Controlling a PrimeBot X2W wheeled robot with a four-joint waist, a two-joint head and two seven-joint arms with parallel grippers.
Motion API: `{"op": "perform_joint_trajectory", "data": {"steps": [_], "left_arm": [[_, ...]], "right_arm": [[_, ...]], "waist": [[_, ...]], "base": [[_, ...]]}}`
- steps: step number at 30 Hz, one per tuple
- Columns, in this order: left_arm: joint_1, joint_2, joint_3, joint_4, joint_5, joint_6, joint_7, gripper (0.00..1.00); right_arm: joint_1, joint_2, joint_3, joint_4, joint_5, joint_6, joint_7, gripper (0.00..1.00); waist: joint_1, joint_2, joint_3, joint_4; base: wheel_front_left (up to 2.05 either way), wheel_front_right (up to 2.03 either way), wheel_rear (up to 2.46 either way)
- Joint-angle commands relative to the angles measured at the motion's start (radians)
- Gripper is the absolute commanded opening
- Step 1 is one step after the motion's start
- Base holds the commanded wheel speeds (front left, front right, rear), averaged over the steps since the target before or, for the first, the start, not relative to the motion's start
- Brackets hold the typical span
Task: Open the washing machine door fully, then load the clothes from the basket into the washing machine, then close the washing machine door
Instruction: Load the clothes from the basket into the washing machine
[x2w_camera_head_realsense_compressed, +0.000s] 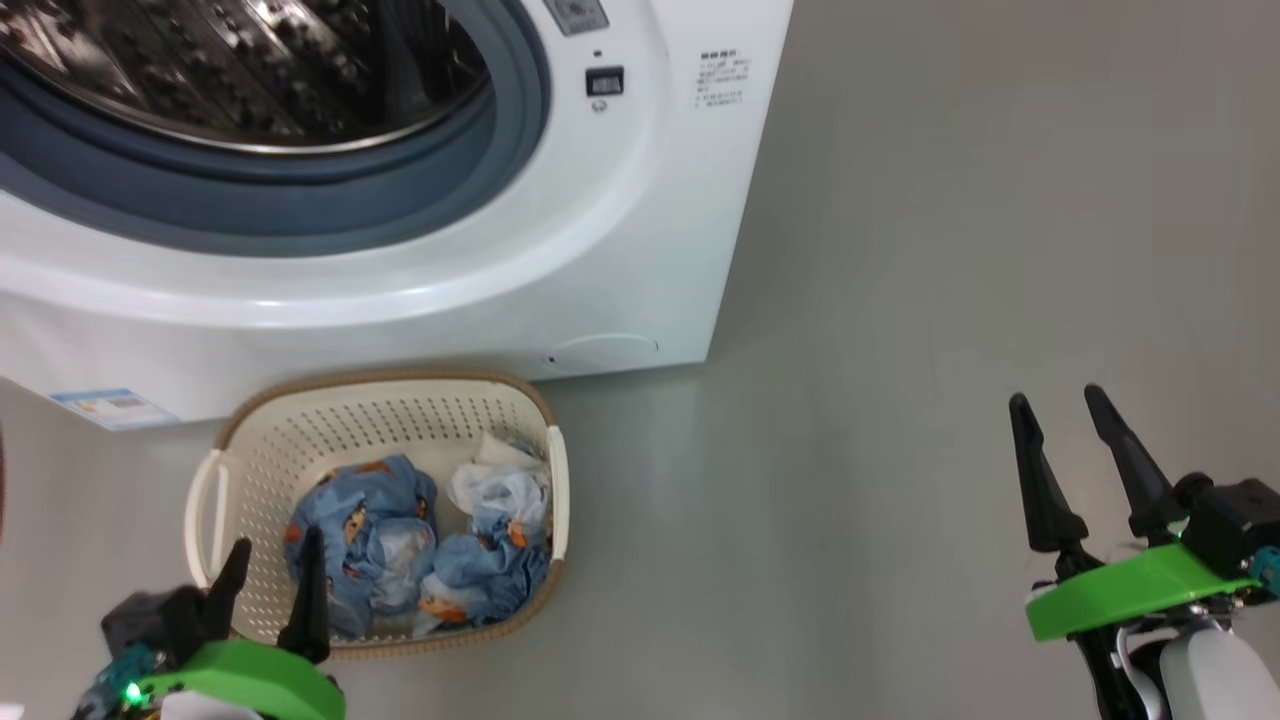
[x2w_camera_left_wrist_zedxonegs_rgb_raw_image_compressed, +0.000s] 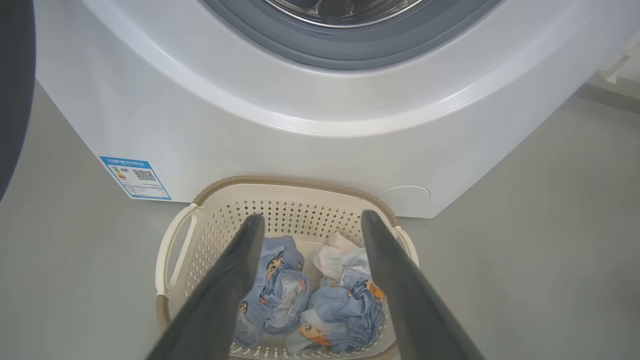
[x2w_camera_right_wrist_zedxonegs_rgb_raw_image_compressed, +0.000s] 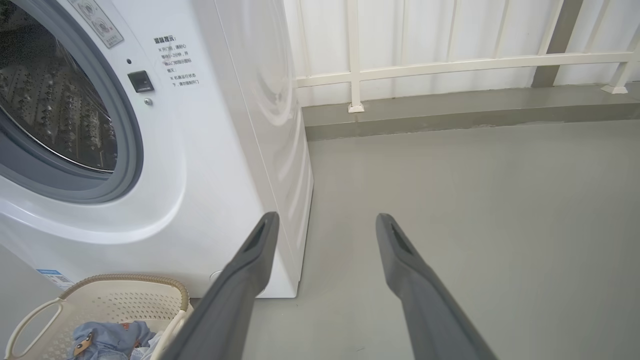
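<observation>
The washing machine (x2w_camera_head_realsense_compressed: 640, 200) has a smooth, glossy white shell, with a matt grey rubber gasket (x2w_camera_head_realsense_compressed: 300, 200) around a shiny perforated steel drum (x2w_camera_head_realsense_compressed: 250, 70). The basket (x2w_camera_head_realsense_compressed: 400, 425) is cream perforated plastic, its brown rim woven-looking. The clothes (x2w_camera_head_realsense_compressed: 370, 540) are soft, crumpled cloth. The floor (x2w_camera_head_realsense_compressed: 950, 250) is smooth grey with a faint sheen.

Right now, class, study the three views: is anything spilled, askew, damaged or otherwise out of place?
Nothing stands out. The laundry basket sits upright on the grey floor just in front of the washing machine, the crumpled clothes all lie inside it with none over the rim, and no damage shows.
</observation>
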Motion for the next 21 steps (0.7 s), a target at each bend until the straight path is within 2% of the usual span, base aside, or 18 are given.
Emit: {"op": "perform_joint_trajectory", "data": {"steps": [1,21], "left_arm": [[-0.044,0.02,0.024,0.006,0.004,-0.002,-0.006,1.0],[-0.399,0.066,-0.107,0.483,-0.055,-0.002,-0.006,1.0]], "right_arm": [[-0.024,-0.005,0.026,-0.028,-0.003,0.002,-0.012,1.0],[-0.153,0.048,0.092,-0.05,-0.009,0.002,-0.012,1.0]], "waist": [[0.0,-0.0001,0.044,-0.012],[0.0,-0.0001,0.295,-0.073]], "base": [[0.0,0.0,0.0],[0.0,0.0,0.0]]}}
